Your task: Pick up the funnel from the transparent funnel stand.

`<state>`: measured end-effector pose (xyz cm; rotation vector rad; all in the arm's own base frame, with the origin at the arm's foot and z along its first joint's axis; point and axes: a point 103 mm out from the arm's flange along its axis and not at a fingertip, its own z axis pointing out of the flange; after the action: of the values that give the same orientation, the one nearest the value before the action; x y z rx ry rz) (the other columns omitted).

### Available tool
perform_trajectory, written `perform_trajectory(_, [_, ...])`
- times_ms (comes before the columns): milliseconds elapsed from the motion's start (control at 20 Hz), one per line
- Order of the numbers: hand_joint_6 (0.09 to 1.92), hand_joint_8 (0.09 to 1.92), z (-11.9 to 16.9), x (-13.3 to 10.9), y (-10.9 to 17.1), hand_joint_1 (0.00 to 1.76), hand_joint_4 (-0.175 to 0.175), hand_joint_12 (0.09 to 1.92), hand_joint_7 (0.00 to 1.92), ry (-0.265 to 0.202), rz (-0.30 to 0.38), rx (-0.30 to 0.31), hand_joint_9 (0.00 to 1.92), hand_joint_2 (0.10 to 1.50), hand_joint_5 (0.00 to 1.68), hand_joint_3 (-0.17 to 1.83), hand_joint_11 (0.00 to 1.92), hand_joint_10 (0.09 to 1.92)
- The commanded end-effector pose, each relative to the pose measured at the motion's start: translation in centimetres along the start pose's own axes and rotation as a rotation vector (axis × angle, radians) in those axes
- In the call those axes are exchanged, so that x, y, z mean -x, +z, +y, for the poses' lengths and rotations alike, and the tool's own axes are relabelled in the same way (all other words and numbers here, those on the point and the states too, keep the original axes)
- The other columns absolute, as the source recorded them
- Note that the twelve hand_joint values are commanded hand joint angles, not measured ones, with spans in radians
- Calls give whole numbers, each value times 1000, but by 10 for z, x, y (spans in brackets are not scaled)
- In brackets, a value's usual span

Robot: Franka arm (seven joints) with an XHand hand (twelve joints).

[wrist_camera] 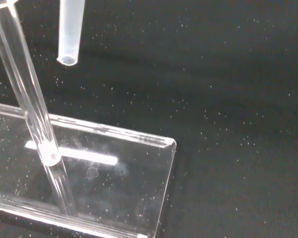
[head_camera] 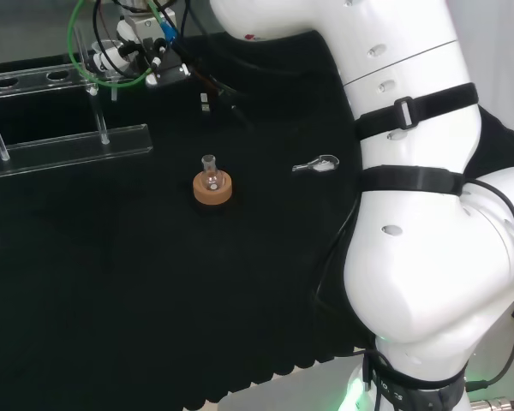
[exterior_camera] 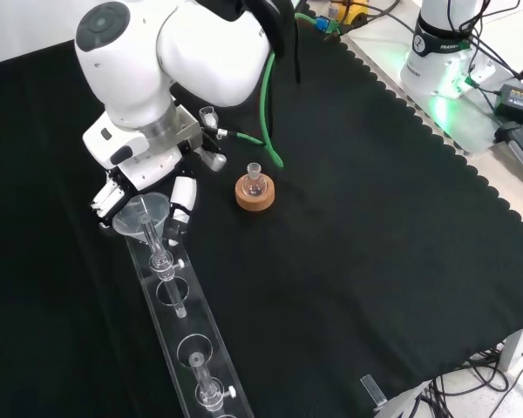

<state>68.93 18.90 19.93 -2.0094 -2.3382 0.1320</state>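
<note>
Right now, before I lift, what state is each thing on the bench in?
funnel: upright in the end of the stand, fingers at both sides.
hand: at the funnel's bowl; closure unclear.
funnel stand: clear, standing on the cloth.
small flask: upright on its cork ring, untouched.

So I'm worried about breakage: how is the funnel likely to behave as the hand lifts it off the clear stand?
The funnel looks like milky, translucent plastic, so probably light and unlikely to break. Its smooth cone may slip between the fingers set at its sides. Its long stem hangs beside the funnel stand post, so a tilted lift might knock it.
</note>
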Motion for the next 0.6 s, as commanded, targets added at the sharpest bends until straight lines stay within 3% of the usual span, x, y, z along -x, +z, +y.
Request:
perform_trajectory(50, [1356, 1679, -1, -3, -6, 437, -175, 1027, 743, -19, -27, 114, 1259, 1018, 226, 170, 1630, 1330])
perform_trajectory(350, [1438, 1726, -7, -4, -16, 682, -175, 952, 904, -30, -61, 213, 1456, 1064, 457, 204, 1833, 1284])
perform_trajectory(600, [1410, 1678, -20, 1, -60, 802, -175, 926, 1012, -16, -57, 298, 1549, 1077, 586, 225, 1893, 1256])
